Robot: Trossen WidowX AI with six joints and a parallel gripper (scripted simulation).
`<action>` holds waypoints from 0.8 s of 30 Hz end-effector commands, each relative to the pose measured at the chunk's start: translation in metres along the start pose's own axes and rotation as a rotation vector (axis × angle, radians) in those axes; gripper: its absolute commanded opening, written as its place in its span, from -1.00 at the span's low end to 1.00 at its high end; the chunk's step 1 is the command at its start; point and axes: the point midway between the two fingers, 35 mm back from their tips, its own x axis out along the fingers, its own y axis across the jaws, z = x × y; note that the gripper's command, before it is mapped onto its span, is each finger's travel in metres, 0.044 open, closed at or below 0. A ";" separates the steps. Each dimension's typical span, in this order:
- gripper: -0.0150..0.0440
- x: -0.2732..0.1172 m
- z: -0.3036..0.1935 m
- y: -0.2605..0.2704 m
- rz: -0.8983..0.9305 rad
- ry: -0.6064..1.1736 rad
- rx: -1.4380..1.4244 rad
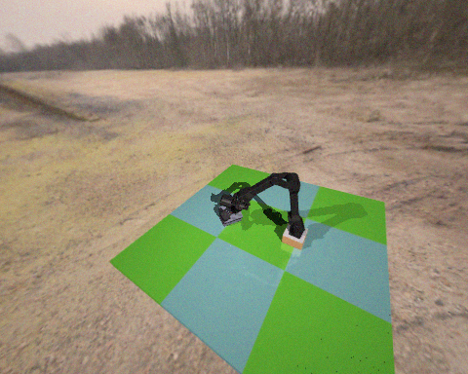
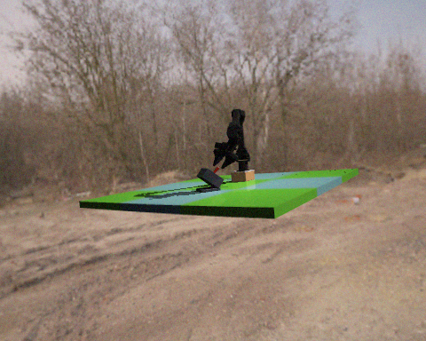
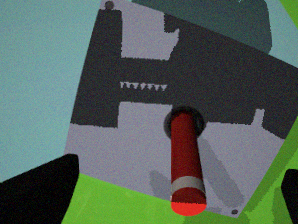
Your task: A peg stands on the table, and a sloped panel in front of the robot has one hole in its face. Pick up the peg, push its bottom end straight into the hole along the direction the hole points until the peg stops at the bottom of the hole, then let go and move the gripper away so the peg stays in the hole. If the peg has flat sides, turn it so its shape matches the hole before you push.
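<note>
Peg (image 3: 185,163) sits in panel (image 3: 127,136) hole, looks stiff, light, smooth; regrip above the white band. Gripper (image 2: 224,155) jaws spread, holding nothing.
</note>
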 end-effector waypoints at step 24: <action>1.00 -0.063 -0.003 0.003 0.006 -0.005 0.004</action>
